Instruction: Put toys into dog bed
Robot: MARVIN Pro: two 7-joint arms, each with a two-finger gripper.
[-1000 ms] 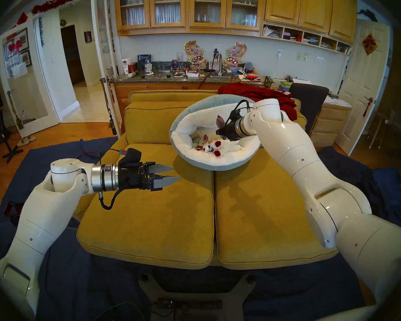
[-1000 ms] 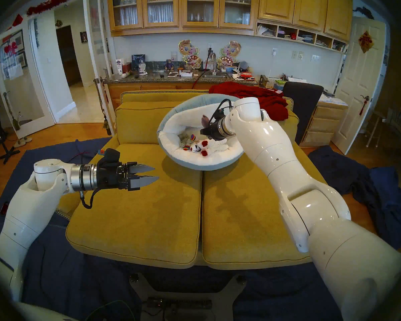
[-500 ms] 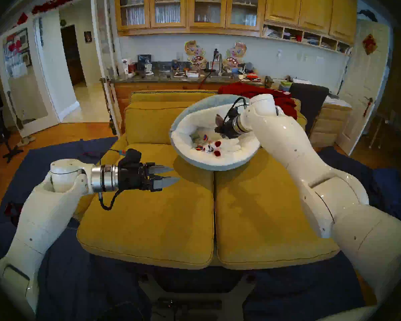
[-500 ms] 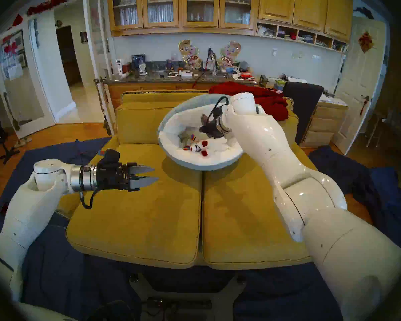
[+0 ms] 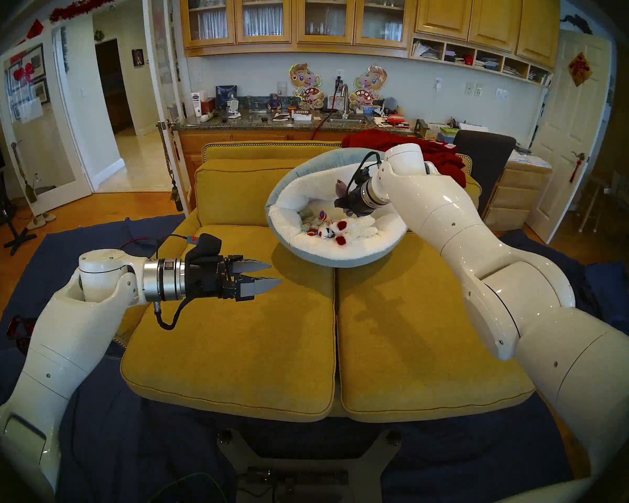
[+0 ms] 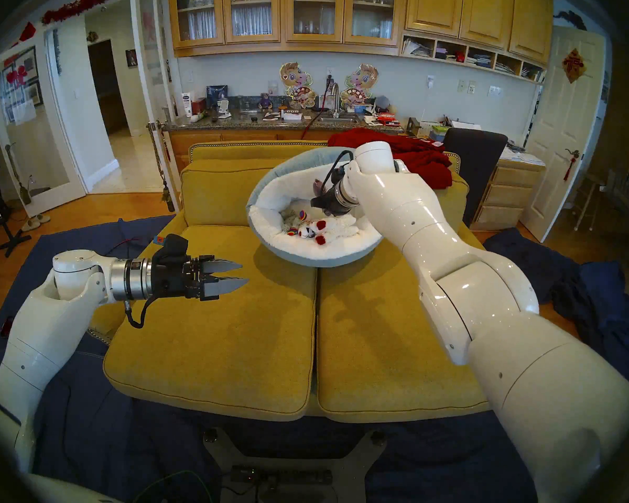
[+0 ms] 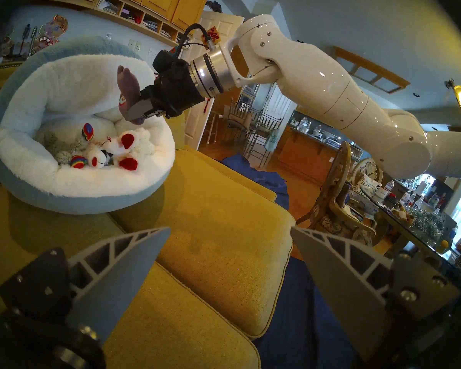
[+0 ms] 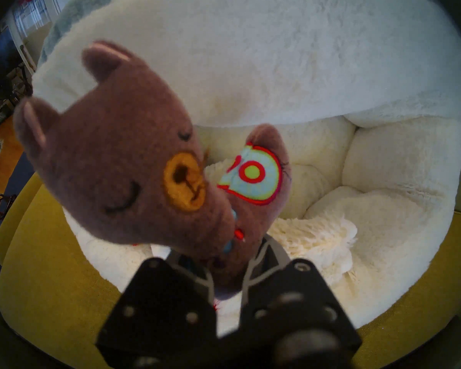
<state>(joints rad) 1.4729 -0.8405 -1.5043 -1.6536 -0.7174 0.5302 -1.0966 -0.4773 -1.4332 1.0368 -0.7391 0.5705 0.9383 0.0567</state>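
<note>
The dog bed (image 5: 327, 262), pale blue outside with white fleece inside, sits tilted at the sofa's back middle. Above its hollow, my right gripper (image 5: 342, 203) is shut on a purple-grey plush (image 5: 341, 187). The right wrist view shows that plush (image 8: 123, 158) pinched by its body between the fingers (image 8: 272, 254), head up. Inside the bed lie a white red-footed lamb (image 5: 356, 228) and a grey-beige plush (image 5: 307, 215) with rainbow trim. My left gripper (image 5: 275, 273) hovers open and empty over the left seat cushion, short of the bed (image 7: 72, 203).
Two mustard seat cushions (image 5: 233, 346) fill the foreground. A dark-red blanket (image 5: 407, 146) drapes over the sofa back behind the bed. A dark chair (image 5: 483, 157) and drawers stand to the right. Navy cloth (image 5: 88, 437) covers the floor around the sofa.
My right arm has carried the purple-grey plush a little leftward and farther over the bed, its elbow shifting slightly inward. The left arm has not moved.
</note>
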